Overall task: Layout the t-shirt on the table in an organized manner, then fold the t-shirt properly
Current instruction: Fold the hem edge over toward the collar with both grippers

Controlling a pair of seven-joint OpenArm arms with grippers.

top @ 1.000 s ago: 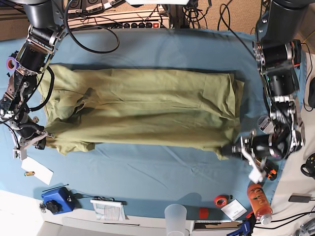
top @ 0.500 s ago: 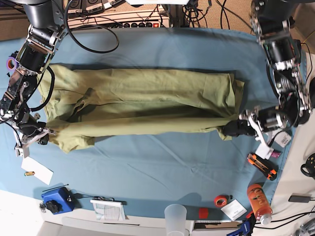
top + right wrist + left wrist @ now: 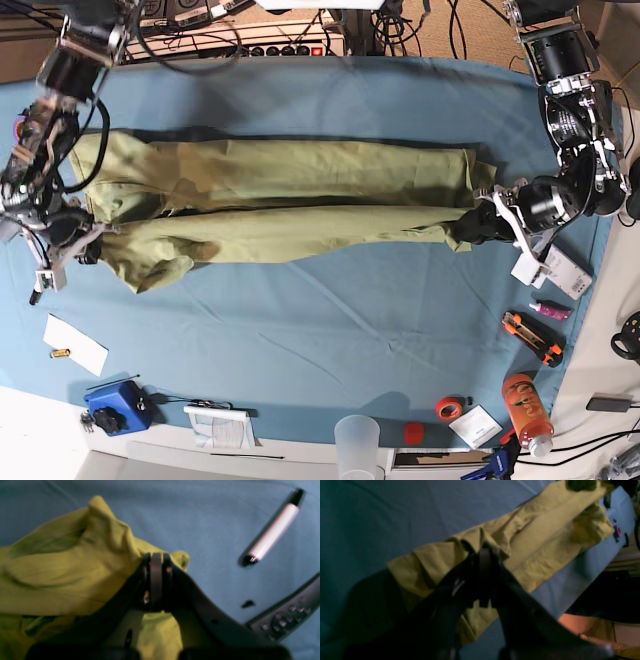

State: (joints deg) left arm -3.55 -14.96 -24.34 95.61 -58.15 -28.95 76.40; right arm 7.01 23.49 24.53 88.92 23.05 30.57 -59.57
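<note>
The olive-green t-shirt [image 3: 290,200] lies stretched left to right across the teal table [image 3: 330,320], its near edge raised and drawn over the rest. At the right end, my left gripper [image 3: 470,228] is shut on a bunched corner of the t-shirt [image 3: 545,537]; the left wrist view shows the closed gripper [image 3: 483,552] pinching cloth. At the left end, my right gripper [image 3: 85,250] is shut on the other near corner. In the right wrist view the gripper [image 3: 156,557] clamps a fold of the t-shirt [image 3: 62,575] above the table [image 3: 212,517].
A white pen [image 3: 272,538] lies on the table beside my right gripper. Along the near and right edges sit a white paper [image 3: 76,346], a blue box [image 3: 113,405], a plastic cup [image 3: 357,445], a red tape roll [image 3: 449,407], an orange bottle [image 3: 527,410] and an orange cutter [image 3: 531,337].
Both grippers have lifted the shirt's near edge and carried it toward the far side. The shirt now covers a narrower band, and more bare table shows in front.
</note>
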